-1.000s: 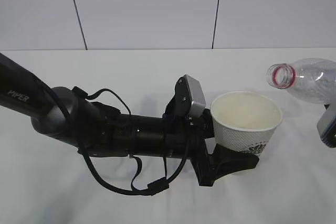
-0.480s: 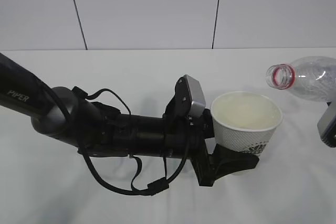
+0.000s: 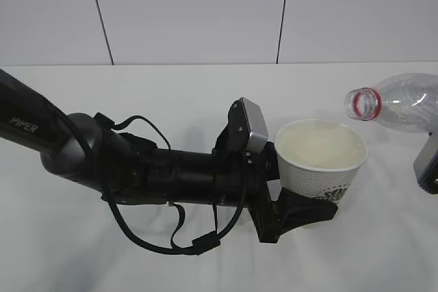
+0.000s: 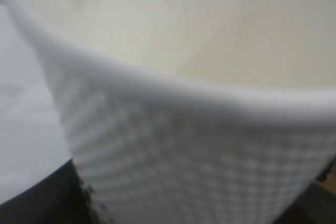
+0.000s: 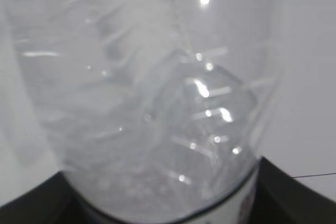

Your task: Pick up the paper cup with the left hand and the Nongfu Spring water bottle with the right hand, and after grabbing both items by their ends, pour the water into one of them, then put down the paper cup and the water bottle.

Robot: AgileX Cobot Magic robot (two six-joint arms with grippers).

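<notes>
Left end effector (image 3: 301,211), at the lower centre of the exterior view, is seen clamped around the lower part of the paper cup (image 3: 320,157); one black finger (image 3: 306,208) is visible pressed under and against the cup's near side. The cup is held upright just right of centre, its rolled rim facing up and a small dark printed logo showing on its lower right wall. A pale, faintly glossy surface is seen inside the cup, probably the water (image 3: 320,145), though its level cannot be judged. The black left arm (image 3: 137,169) is stretched in from the left edge of the frame, with a loose cable hanging below it and a grey camera housing (image 3: 249,124) mounted just left of the cup.

In the left wrist view, the cup (image 4: 199,129) fills the frame, blurred, with a dotted wall texture.

Right end effector is cut off by the right edge of the exterior view; in the right wrist view its dark jaws are seen at the bottom corners, closed on either side of the Nongfu Spring water bottle (image 5: 157,108).

Farther back, at the upper right, the bottle (image 3: 400,109) is held tilted nearly sideways, its uncapped mouth with red neck ring pointed left, above and right of the cup, not touching it.

The white tabletop (image 3: 171,94) and a grey panelled wall (image 3: 191,11) lie behind.
</notes>
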